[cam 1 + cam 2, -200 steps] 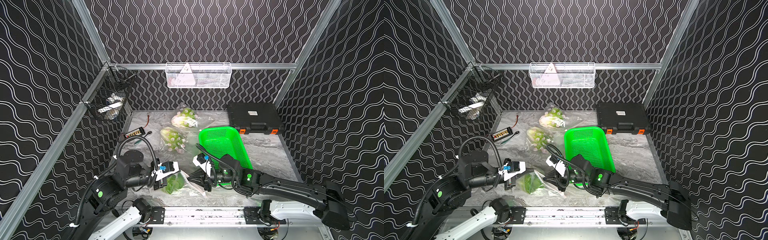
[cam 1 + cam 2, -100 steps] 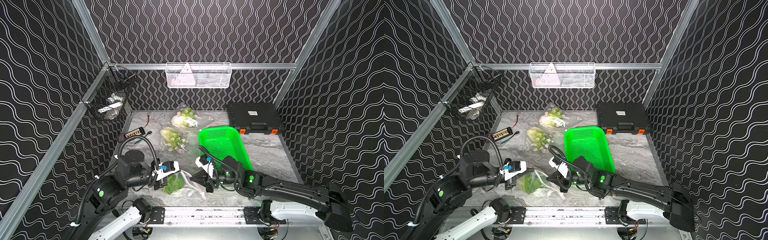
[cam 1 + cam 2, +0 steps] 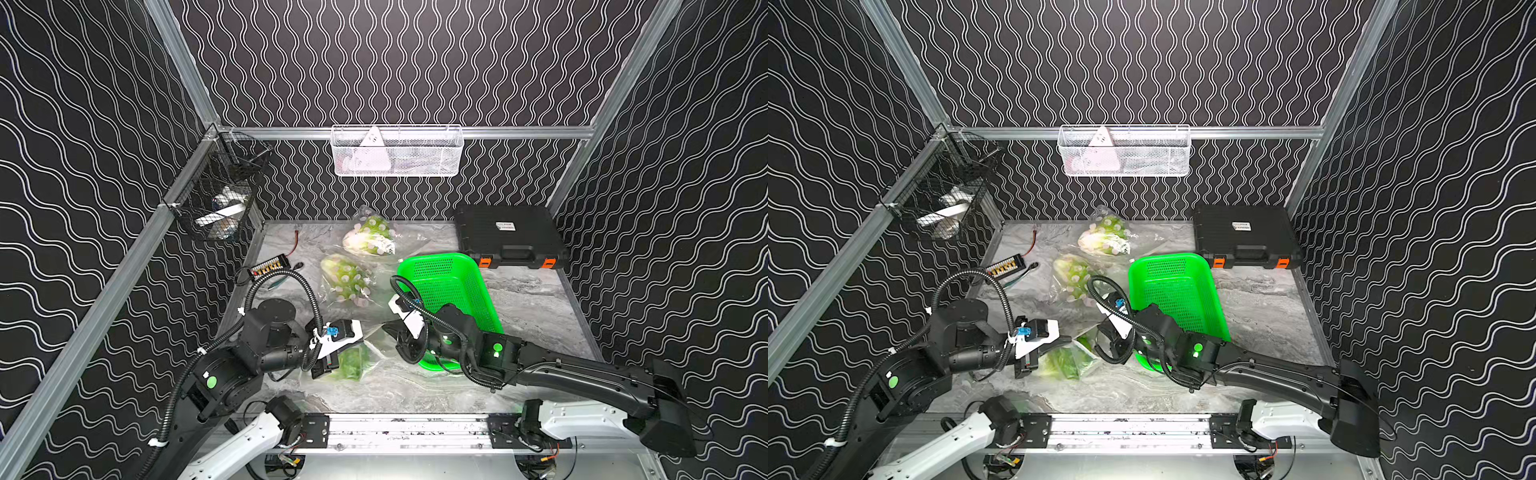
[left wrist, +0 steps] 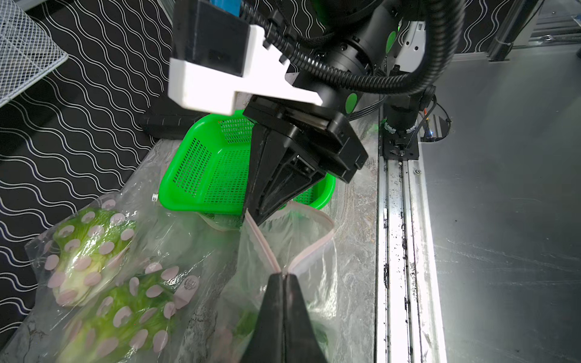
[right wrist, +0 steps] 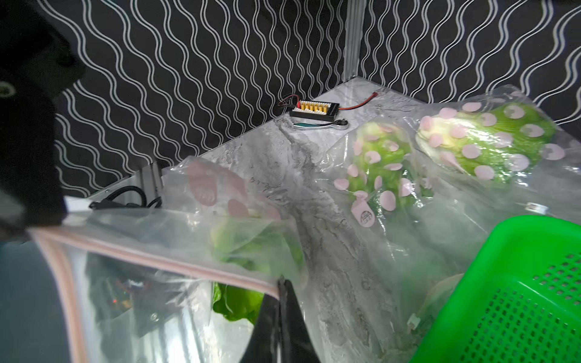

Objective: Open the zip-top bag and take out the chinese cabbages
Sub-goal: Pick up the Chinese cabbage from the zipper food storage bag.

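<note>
- Moved the right end effector (image 4: 252, 218) slightly since a second ago, farther along the side of the green basket (image 3: 434, 256) that faces the left arm; kept the left end effector (image 4: 283, 278) about where it was.
- Pinched fully shut with the left end effector on the pink zip strip (image 4: 262, 243) of the zip-top bag (image 4: 311, 261), at the point where both lips meet; nothing else held.
- Closed almost tip to tip with the right end effector on one lip of the same strip, near the basket's front corner; cannot tell whether that pinch is firm or loosening.
- Parted the mouth into a loop, by the look of it; probably not yet wide enough to reach in.
- Find the chinese cabbage (image 3: 1065, 361) inside that bag, lying on the tabletop (image 3: 415, 386) just beside the basket's front corner; find two other bagged cabbages (image 3: 345, 276) beside and beyond the basket's far corner; nothing in the basket.
- Hold the left pinch still as an anchor; draw the right lip away from it, toward the basket, slowly and level.
- Avoid lifting; otherwise likely to drag bag and cabbage along instead of parting the seal.
- Check the right pinch before pulling; regrip deeper on the strip if sliding, thin film being slippery.
- Stop once the mouth gapes wider than the cabbage; then free one end effector to reach in.
</note>
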